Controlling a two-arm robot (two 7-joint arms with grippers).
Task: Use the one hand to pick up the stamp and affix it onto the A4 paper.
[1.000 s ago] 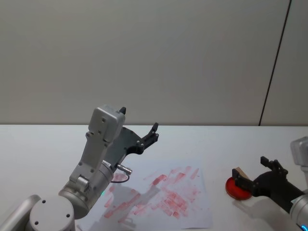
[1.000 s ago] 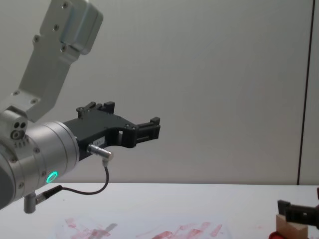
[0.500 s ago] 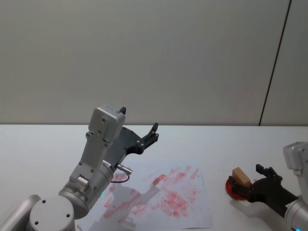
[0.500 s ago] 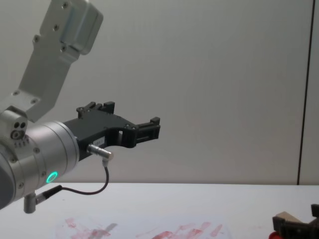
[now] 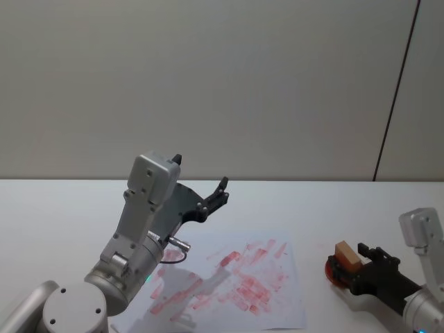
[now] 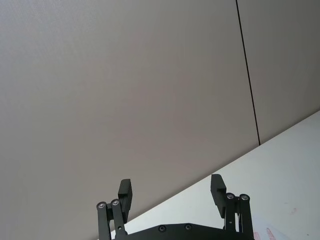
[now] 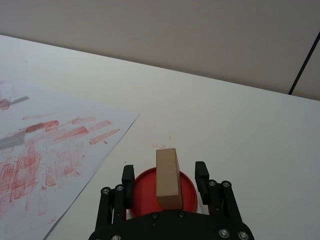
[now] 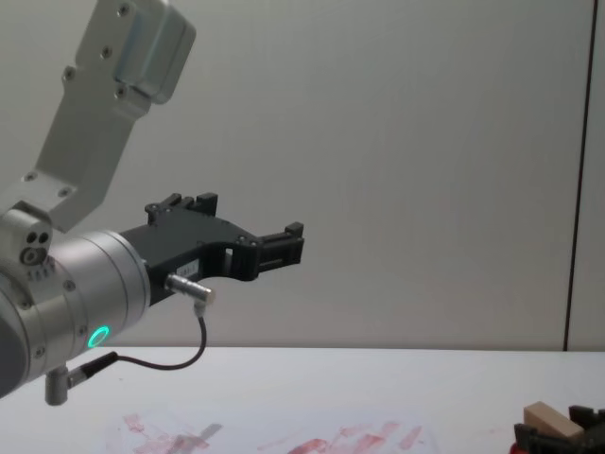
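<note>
**Right gripper open around the stamp on the red disc**

Hanging above the left part of the white table (image 5: 55,208), the left gripper (image 6: 171,187) is raised well clear of the surface. Its two black fingers are spread wide with nothing between them, and they point toward the grey wall. Its silver wrist shows a green-lit ring in the chest view.

Lower down and to the right of that arm, the A4 paper (image 5: 239,277) lies flat on the table. It is covered with red smears and stamp marks, and its right edge stops short of the red disc (image 7: 141,190).

The stamp (image 7: 166,178), a light tan wooden block, sits on the red disc, well to the right of the paper. In the chest view its top face looks slightly tilted.

The right gripper (image 7: 165,171) reaches in low over the table from the right. Its jaws are parted, one finger on each side of the stamp. A gap shows between each finger and the wood, so it straddles the block without clamping it.
</note>
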